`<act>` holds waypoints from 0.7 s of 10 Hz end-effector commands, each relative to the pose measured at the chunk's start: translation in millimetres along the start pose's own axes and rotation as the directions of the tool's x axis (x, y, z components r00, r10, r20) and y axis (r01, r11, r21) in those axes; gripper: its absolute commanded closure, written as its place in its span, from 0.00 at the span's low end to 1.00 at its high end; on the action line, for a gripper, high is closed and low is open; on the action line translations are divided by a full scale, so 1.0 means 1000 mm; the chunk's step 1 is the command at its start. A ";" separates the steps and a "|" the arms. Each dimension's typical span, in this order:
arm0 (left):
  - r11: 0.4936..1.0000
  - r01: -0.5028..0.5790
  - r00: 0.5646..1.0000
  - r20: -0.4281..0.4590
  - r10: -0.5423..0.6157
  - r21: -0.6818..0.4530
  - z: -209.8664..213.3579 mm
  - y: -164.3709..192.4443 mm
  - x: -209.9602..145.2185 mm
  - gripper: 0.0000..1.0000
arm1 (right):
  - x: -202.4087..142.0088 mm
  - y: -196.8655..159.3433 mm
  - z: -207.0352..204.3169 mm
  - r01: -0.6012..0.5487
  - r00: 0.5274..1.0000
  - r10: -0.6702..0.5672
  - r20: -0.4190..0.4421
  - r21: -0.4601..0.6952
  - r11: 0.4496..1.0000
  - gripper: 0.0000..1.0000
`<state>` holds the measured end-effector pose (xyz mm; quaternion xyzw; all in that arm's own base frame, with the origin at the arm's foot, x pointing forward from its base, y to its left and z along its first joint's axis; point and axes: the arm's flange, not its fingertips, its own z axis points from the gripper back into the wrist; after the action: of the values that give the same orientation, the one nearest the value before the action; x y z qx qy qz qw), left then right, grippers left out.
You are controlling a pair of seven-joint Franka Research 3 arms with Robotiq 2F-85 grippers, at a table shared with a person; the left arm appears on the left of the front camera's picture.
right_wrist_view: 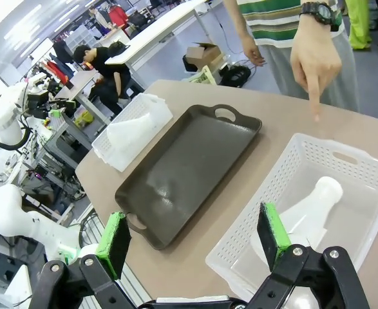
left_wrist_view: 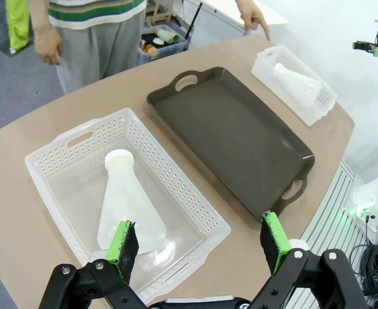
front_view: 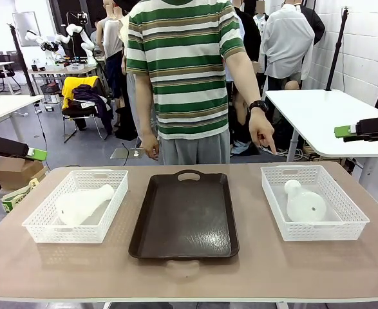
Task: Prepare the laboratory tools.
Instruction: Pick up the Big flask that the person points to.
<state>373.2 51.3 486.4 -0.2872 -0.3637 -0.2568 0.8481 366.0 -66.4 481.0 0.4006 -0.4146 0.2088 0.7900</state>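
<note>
- Front view, far left: the left gripper point(front_view: 39, 154) hangs off the table's point(front_view: 253, 270) left end, above its level, touching nothing.
- Left wrist view: its jaws are spread wide, with bare air between the green pads point(left_wrist_view: 123, 248). It looks down on the near end of the left basket.
- The left basket point(front_view: 76, 237), white lattice plastic, sits on the left part of the table. The left flask point(front_view: 82, 205) lies on its side inside it. The flask's wide base is toward the robot's side and its neck slants toward the far right corner of the basket.
- A dark brown tray point(front_view: 183, 215) lies in the middle of the table between the two baskets, apart from both.
- The right basket point(front_view: 317, 233) stands on the right part of the table. The right flask point(front_view: 302, 203) also lies on its side in it, neck toward the far left and base toward the near side.
- The person's hand point(front_view: 263, 132), a watch on its wrist, points its forefinger down just past the far rim of the right basket. I cannot tell whether the fingertip touches the tabletop.
- Far right: the right gripper point(front_view: 342, 131) hovers beyond the table's right end, higher than the basket.
- Right wrist view: its jaws are also fully parted and hold nothing. The near end of the right basket lies below them.
</note>
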 end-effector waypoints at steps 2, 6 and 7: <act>1.000 0.019 1.000 0.025 -0.019 -0.016 -0.002 0.004 -0.001 0.00 | 0.001 -0.004 -0.006 -0.017 0.999 0.016 0.036 0.012 1.000 0.00; 1.000 0.019 1.000 0.025 -0.019 -0.016 -0.002 0.004 -0.001 0.00 | 0.001 -0.004 -0.006 -0.017 0.999 0.016 0.036 0.012 1.000 0.00; 1.000 0.019 1.000 0.025 -0.019 -0.016 -0.002 0.004 -0.001 0.00 | 0.000 0.000 0.000 0.000 1.000 0.000 -0.001 0.000 1.000 0.00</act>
<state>373.3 51.0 486.5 -0.2891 -0.3649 -0.2557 0.8473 365.9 -66.4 481.0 0.3999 -0.4139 0.2091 0.7906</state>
